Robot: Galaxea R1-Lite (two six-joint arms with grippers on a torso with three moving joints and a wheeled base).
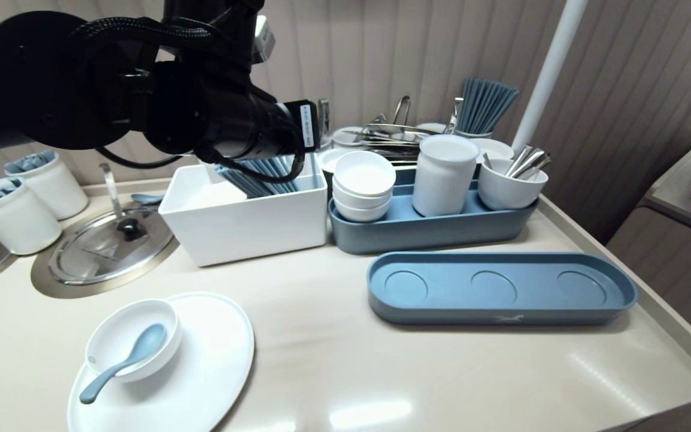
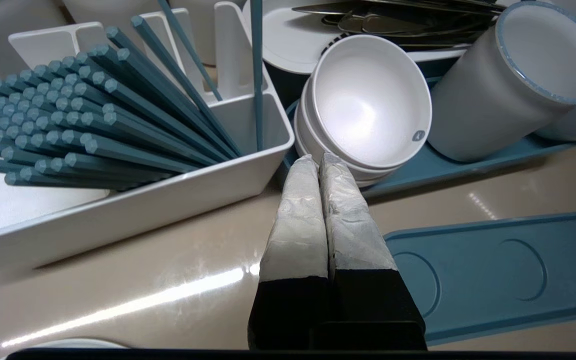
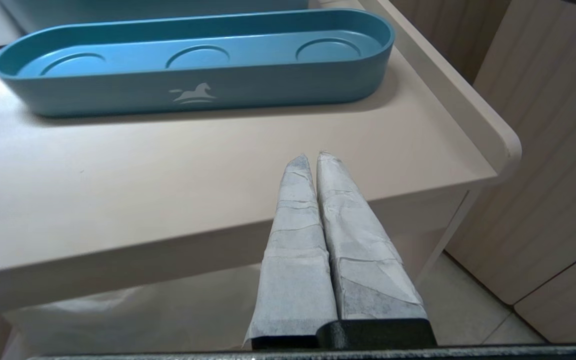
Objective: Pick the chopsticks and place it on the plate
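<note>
**Left hand** (image 2: 318, 160), clenched and empty, hangs over the worktop (image 1: 333, 360) just short of the chopstick box (image 1: 243, 231) and the stacked bowls (image 1: 362, 180), upper centre of the head view. By appearance, nothing has been picked up yet. A plate (image 1: 213, 360) with bowl (image 1: 120, 333) and spoon (image 1: 126, 357) sits lower left. **Right hand** (image 3: 313, 156), clenched and empty, is parked off the beige worktop's corner. A panelled wall (image 1: 381, 54) stands behind.

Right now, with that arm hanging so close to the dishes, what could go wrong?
The shut left gripper hangs just beside the stack of white round bowls; a nudge might topple them out of the blue oval tray. The slanted blue-grey chopsticks in the white rectangular box stick up near it and could be swept out.
</note>
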